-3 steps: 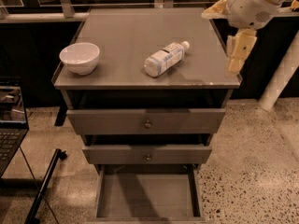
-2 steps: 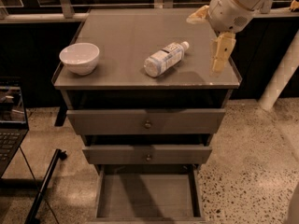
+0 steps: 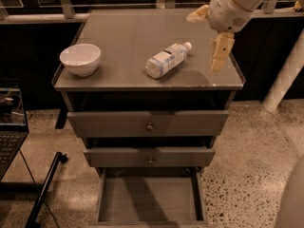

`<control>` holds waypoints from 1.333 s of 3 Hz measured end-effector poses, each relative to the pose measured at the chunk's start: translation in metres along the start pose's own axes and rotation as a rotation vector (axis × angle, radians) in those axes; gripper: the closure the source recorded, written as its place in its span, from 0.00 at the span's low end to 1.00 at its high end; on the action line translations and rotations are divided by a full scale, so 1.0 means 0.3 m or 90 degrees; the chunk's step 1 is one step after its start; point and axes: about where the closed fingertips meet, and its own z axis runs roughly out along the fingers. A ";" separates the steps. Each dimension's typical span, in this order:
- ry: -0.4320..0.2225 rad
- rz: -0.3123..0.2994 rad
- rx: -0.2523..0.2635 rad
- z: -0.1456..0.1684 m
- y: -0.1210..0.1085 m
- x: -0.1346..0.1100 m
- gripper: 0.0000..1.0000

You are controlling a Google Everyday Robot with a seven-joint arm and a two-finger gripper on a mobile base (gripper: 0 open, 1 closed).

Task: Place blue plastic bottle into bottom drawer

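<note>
Above cabinet top right edge, pincer spread wide, empty, blue plastic bottle lying near, bottom drawer open

pincer shifted left over cabinet top, nearer blue plastic bottle

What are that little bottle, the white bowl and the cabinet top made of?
The blue plastic bottle looks like clear plastic: see-through, with a printed label. The bowl seems glazed ceramic or glossy plastic; its rim shines. The cabinet top looks like smooth grey laminate or painted metal, faintly reflective. The gripper hangs over the top beside the bottle.
</note>
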 end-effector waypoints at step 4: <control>-0.073 -0.075 -0.018 0.274 -0.281 -0.021 0.00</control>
